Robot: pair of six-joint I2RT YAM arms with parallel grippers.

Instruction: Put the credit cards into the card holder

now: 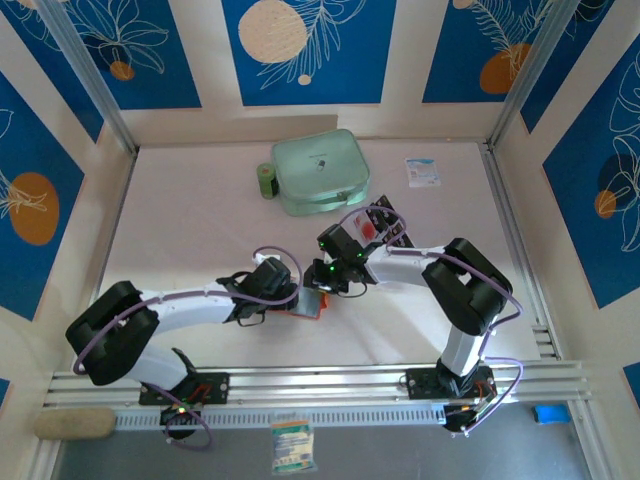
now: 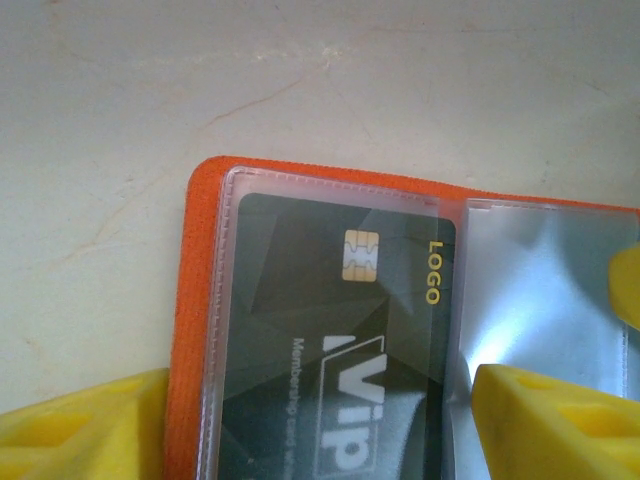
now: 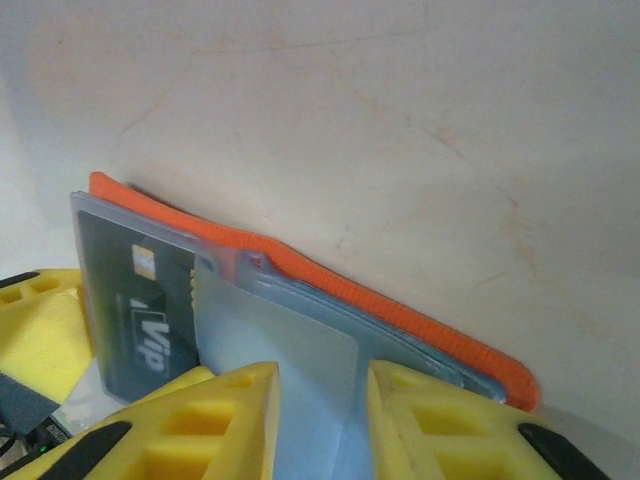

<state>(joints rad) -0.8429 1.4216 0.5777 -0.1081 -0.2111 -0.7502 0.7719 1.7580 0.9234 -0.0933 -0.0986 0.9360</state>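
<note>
Left jaws [image 1: 283,290]: spread wide and released, low over the open card holder [image 1: 310,303]. In the left wrist view the jaws [image 2: 322,375] straddle it, one finger [image 2: 90,430] at 7 o'clock by the orange edge [image 2: 195,300], the other on the clear pocket at 5 o'clock. They clench nothing.

Card holder: lies opened flat on the desk [image 1: 200,220], between the two grippers and just beside each. One black VIP card [image 2: 330,300] already sits in the 9 o'clock pocket, its long axis running 12 to 6. The pocket toward 3 o'clock looks empty.

Right jaws [image 1: 335,278]: parted only a little. In the right wrist view [image 3: 322,375] a clear pocket leaf [image 3: 290,350] shows in the gap. I see no clamp on it. The holder's orange edge [image 3: 400,310] runs from 10 to 4 o'clock beyond the fingers.

Remaining credit cards [image 1: 385,225]: a dark stack with red at 1 o'clock from the right jaws, near them, partly under that arm.

Judgement: the right arm is the nearer to the stack. The next card wants the empty pocket, its long axis matched to the seated card's.
</note>
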